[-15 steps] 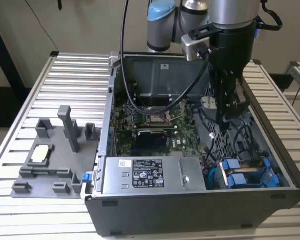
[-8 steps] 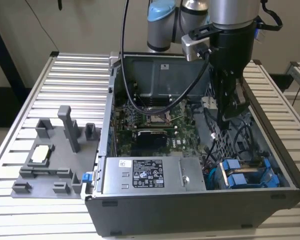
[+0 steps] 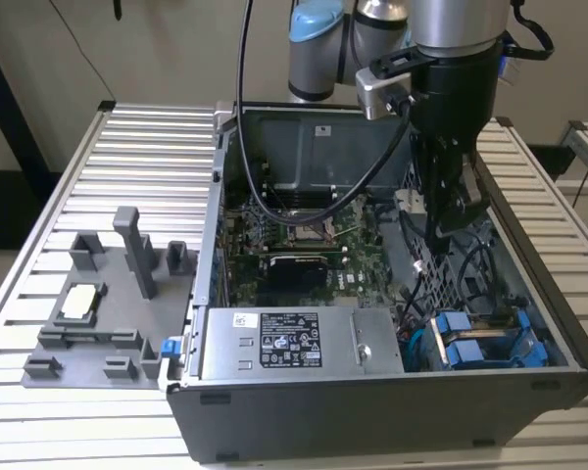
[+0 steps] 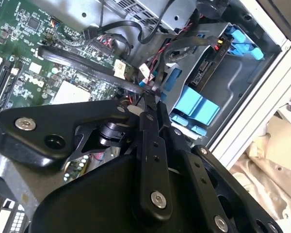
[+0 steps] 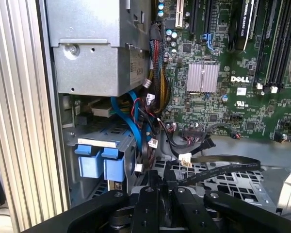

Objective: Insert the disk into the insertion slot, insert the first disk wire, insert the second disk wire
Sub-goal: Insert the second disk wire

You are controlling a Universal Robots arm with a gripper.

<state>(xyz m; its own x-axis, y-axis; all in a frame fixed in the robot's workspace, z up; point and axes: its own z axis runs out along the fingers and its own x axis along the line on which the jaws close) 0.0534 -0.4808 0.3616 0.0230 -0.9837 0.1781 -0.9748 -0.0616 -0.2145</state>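
Your gripper (image 5: pixel 165 177) hangs low inside the open computer case (image 3: pixel 372 423), just over a perforated steel cage (image 5: pixel 235 187). The jaws are two slim matte-black bars. They meet at the tips and are clenched on the end of a flat black wire (image 5: pixel 218 168). The wire is a ribbon-like band with a small white tag near the held end. In the first wrist view it curves away across the cage's punched holes.

The disk (image 3: pixel 467 352) sits in the drive bay at the case's near corner, on the exterior view's right, apart from the jaws. What you see of it is glossy bright blue plastic with blocky tabs side by side. Two blue-fronted carriers lie close together there, and you cannot tell for certain which front belongs to which.

A tangle of thin red, blue and black leads (image 5: pixel 145 111) runs between the bay and the green circuit board (image 5: pixel 218 116). The board is studded with small parts and carries a finned silver heat sink (image 5: pixel 202 77). A folded grey sheet-steel box (image 3: pixel 274 343) with a printed label sits beside the bay.

The case rests on a ribbed aluminium bench (image 3: pixel 147 137). On the exterior view's left, a matte grey plastic tray (image 3: pixel 83 357) with upright pegs and blocks holds a small square silvery piece (image 3: pixel 81 302).
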